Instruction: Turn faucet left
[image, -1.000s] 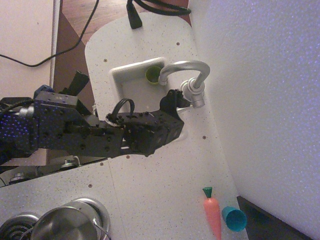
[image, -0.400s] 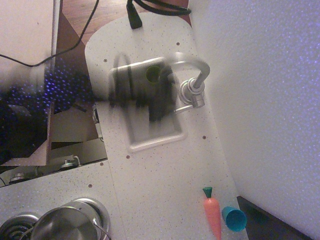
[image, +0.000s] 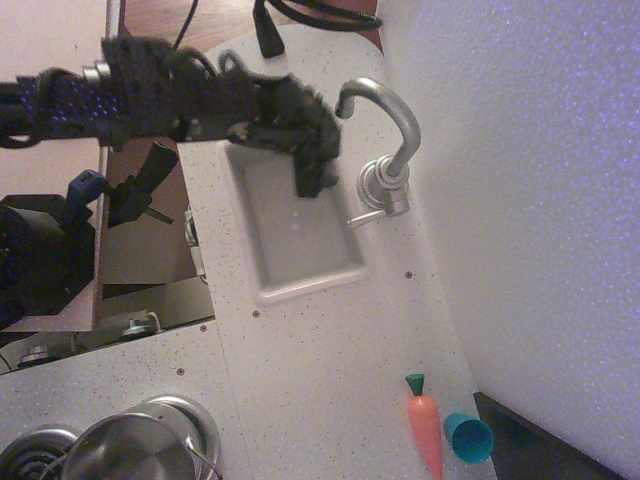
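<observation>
The matte-silver faucet (image: 386, 186) stands at the right rim of the white sink (image: 305, 290). Its arched spout (image: 385, 95) curves up and to the left, and its mouth ends past the sink's far end. Its thin lever (image: 362, 217) sticks out toward the basin. My black gripper (image: 314, 178) hangs over the far end of the basin, just left of the faucet base and below the spout mouth, not touching the faucet as far as I can see. Its fingers look like one dark mass, so I cannot tell whether they are open.
My arm (image: 150, 90) crosses the top of the view from the left. A toy carrot (image: 425, 432) and a blue cup (image: 468, 437) lie at the lower right by the wall. A steel pot (image: 130, 452) sits on the stove at the lower left. A black cable (image: 270, 30) lies at the counter's far end.
My arm swung from the lower left, by the faucet's lever, up to the sink's far end. The spout mouth turned from over the sink's far corner to beyond the sink.
</observation>
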